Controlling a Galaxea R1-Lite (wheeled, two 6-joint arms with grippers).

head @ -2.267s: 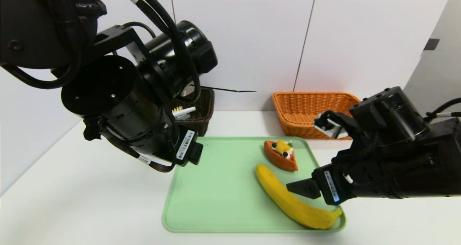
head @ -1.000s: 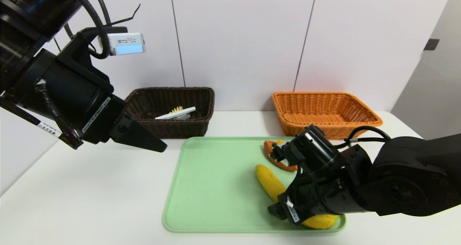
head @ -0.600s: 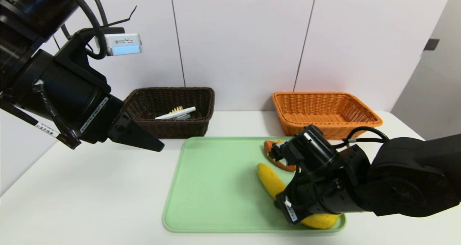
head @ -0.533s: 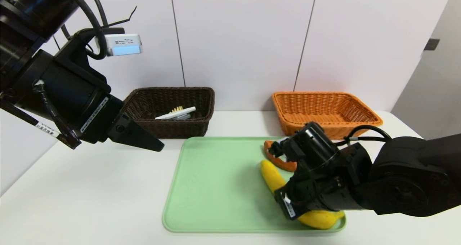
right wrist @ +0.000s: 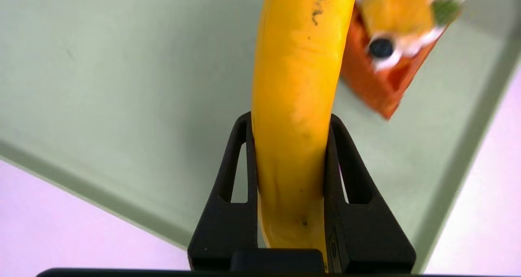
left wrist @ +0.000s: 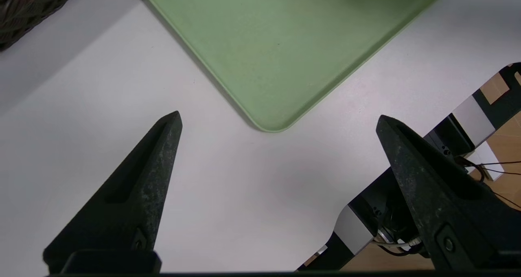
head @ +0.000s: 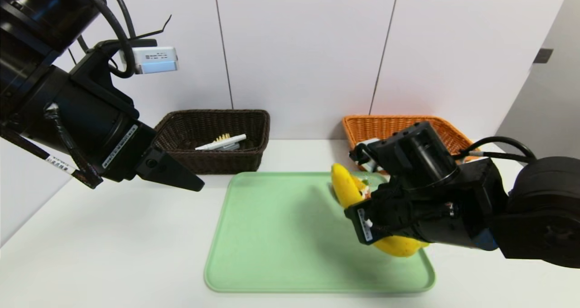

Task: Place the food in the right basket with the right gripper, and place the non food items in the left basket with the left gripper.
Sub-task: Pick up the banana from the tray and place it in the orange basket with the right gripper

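The right gripper, a black two-finger tool on an all-black arm, has its pointed fingers clamped on either side of the long yellow banana, gripping it near its middle; in the head view the banana hangs clear of the flat pale green plastic tray, tilted with one end up and toward the far side. Just beyond it the small orange-brown waffle-textured pastry wedge, topped with yellow, white and dark bits, lies on the tray near its far right corner. Further right and far, the rectangular light orange-tan wicker basket shows nothing inside where it is visible, though the arm hides part of it. On the far left the dark brown wicker basket already holds a white marker and something yellow beside it, too small to name surely; no non-food item remains on the tray. The left gripper hangs spread wide and empty above the white table, left of the tray. By my judgement the left-side sorting looks finished, and the banana's carry and the pastry are left.
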